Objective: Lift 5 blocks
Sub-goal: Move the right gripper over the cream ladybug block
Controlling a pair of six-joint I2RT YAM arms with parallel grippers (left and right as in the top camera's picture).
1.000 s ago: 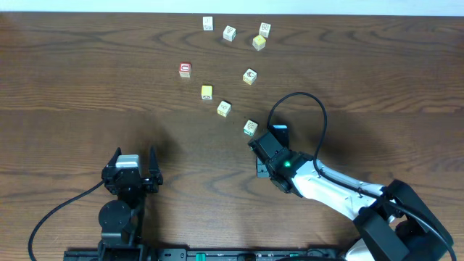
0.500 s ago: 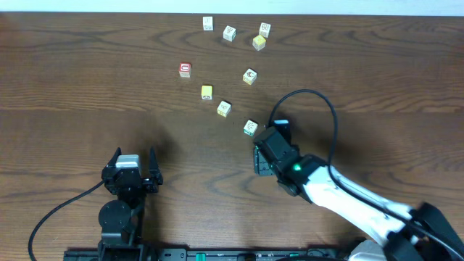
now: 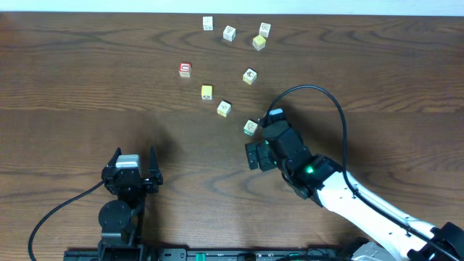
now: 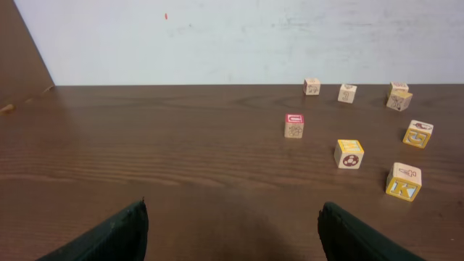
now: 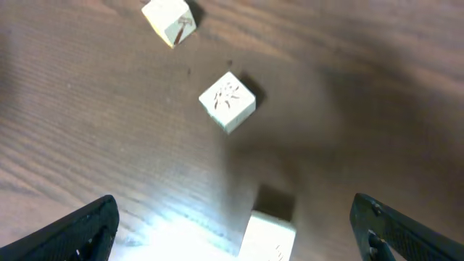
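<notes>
- The nearest block [image 5: 270,230] is cut off by the lower frame edge in the right wrist view. Glare washes it out, so its print cannot be read.
- It lies on the wood between the fingers of the right gripper [image 3: 262,136] and touches neither. That pincer is spread wide and grips nothing.
- From overhead this block sits about mid-table, right of centre, hidden beneath the gripper. The arm body hides the table [image 3: 72,80] beneath it.
- The other blocks [image 3: 229,32] lie farther back. Three run in a slanted line toward the far left, one lies alone behind them, and four cluster near the far edge, right of centre.
- Two of the far four look as if they touch in the left wrist view, but I cannot tell for sure.
- The red-faced cube [image 3: 185,69] stands left of the slanted line, apart from it.
- The left gripper [image 4: 232,235] sits by the near edge, left of centre. Its own view shows only two dark fingertips, set wide with bare wood between them.
- One yellow block [image 4: 404,181] shows a blue "K". Every other print is too small to read.
</notes>
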